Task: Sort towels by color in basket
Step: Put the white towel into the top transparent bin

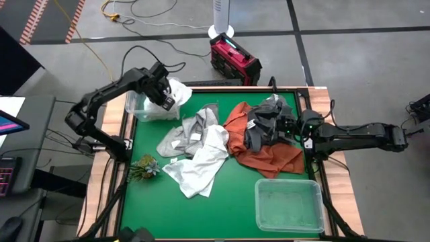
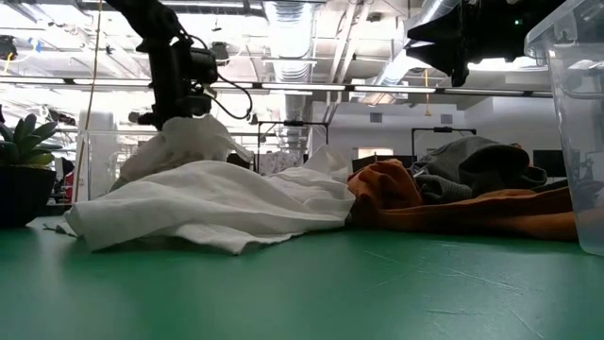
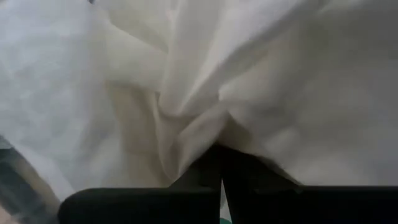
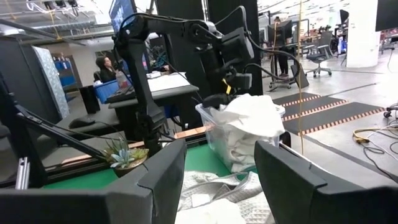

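Observation:
A white towel (image 1: 173,94) sits heaped in a clear bin (image 1: 136,107) at the table's far left, and my left gripper (image 1: 165,101) is shut on its top. On the green mat lie a light grey towel (image 1: 191,131), another white towel (image 1: 198,168), a rust orange towel (image 1: 269,154) and a dark grey towel (image 1: 265,124) resting on the orange one. At the right, my right gripper (image 4: 217,180) hangs open and level above the dark grey towel, touching nothing. My left gripper pinches a bunched fold (image 3: 202,134) at the top of the white towel between its two fingers. The fingers come from above, pointing steeply down. The cloth rises to a peak (image 4: 233,102) at the fingers, and the rest of the towel lies in the clear bin.
A second clear bin (image 1: 289,205) stands at the near right of the mat. A small potted succulent stands at the left edge. Bare green mat shows at the near left. A red box (image 1: 235,59) sits on the floor beyond the table.

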You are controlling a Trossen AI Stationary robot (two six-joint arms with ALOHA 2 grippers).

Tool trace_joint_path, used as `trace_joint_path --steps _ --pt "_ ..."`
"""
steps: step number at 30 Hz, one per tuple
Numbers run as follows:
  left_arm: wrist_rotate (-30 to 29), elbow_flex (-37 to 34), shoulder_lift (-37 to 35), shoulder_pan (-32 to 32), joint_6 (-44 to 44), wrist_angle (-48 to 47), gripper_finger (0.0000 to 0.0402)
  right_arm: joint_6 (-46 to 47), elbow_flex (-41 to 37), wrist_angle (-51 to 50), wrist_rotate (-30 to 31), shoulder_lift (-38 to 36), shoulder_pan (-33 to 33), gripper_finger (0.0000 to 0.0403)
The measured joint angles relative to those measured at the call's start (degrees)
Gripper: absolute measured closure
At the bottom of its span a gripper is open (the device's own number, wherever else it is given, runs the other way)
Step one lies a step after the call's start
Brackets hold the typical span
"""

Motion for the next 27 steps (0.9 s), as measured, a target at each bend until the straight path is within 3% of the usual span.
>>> trace_joint_path --steps 4,9,13,16,27 --pt "-3.82 -2.62 0.0 -1.11 2.08 -0.55 0.0374 0.02 0.0 0.0 0.01 0.0 0.16 0.018" --pt "-6.76 -2.92 0.0 -2.15 3.38 -1.2 0.0306 0.0 0.0 0.33 0.01 0.0 0.17 0.018" --pt "-9.31 0.24 0.02 -2.66 4.05 -3.3 0.0252 -0.02 0.0 0.4 0.01 0.0 0.0 0.018" --pt "-8.08 4.13 -0.55 -2.74 4.6 -5.61 0.0225 -0.11 0.0 0.54 0.02 0.01 0.0 0.018" --pt "-6.99 18.6 -4.66 -3.4 2.84 -9.55 0.0225 -1.02 0.0 0.57 0.03 0.0 0.0 0.018"
